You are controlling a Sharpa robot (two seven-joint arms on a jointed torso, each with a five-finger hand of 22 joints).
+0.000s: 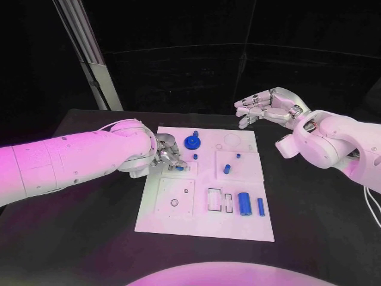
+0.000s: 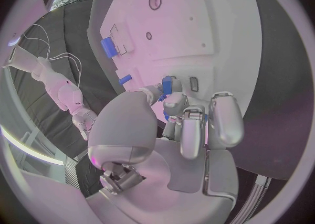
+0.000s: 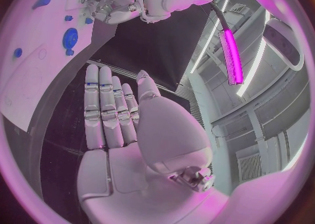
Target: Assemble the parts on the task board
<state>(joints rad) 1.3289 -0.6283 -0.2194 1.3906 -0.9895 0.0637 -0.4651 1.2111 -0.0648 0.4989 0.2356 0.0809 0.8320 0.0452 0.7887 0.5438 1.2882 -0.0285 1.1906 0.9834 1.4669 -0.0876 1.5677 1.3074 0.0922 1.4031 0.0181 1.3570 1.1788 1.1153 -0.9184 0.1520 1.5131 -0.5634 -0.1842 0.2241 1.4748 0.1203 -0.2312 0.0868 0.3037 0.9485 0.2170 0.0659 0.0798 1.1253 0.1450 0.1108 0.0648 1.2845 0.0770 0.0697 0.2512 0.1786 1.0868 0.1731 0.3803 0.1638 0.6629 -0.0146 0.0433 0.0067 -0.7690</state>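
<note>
The left hand (image 1: 163, 156) covers the spot on the task board (image 1: 169, 220) where its fingers meet a small blue part (image 2: 167, 84), so the part's shape and seating cannot be told, and the board's printed markings are too small to read.

The task board (image 1: 169, 217) lay mid-tabletop (image 1: 319, 226). The left hand (image 1: 166, 154) rested over its left side, pinching a small part (image 1: 179, 168). The right hand (image 1: 266, 107) hung beyond its far right corner. A gear (image 1: 192, 142) sat near the far edge, and two cylinders (image 1: 244, 202) lay side by side toward the near right.
</note>
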